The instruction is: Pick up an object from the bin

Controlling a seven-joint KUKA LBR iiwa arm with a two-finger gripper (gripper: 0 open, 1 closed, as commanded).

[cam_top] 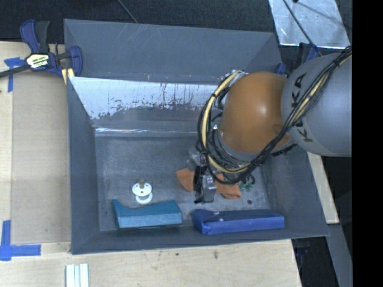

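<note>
My gripper is low in the right middle of the bin, directly over an orange, flattish, irregular thing that sticks out to its left and right. The fingers are dark and partly hidden under the arm's orange cover. Just in front of the gripper lies a long dark blue bar along the bin's near wall. A light blue rectangular block lies to the left of that bar.
A small white round piece with a stem stands left of the gripper, above the light blue block. The arm with its orange cover and cables covers the bin's right part.
</note>
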